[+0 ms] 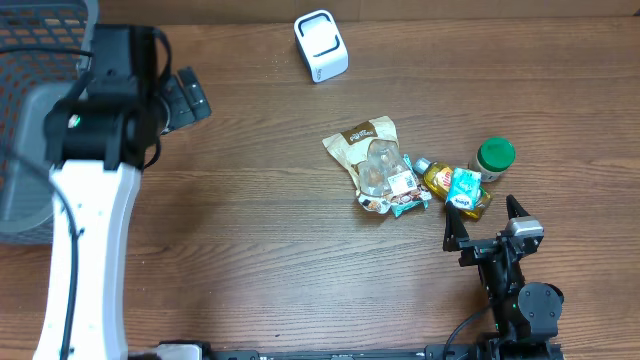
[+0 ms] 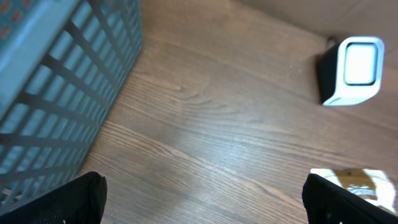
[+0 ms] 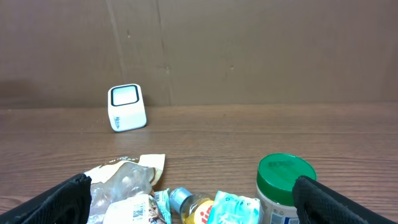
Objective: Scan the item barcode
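Our right gripper, wide open and empty, sits lower right, just below the yellow bottle, which slants upper-left to lower-right. Our left gripper, equally open and empty, hangs far upper left.

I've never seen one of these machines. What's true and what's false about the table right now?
The white scanner stands apart from the snack bag. True.
The right tool grips the green-lidded jar. False: it is open and empty; the jar stands on the table.
The left tool is open and holds nothing. True.
The snack bag lies in the basket. False: it lies on the table, beside the yellow bottle.
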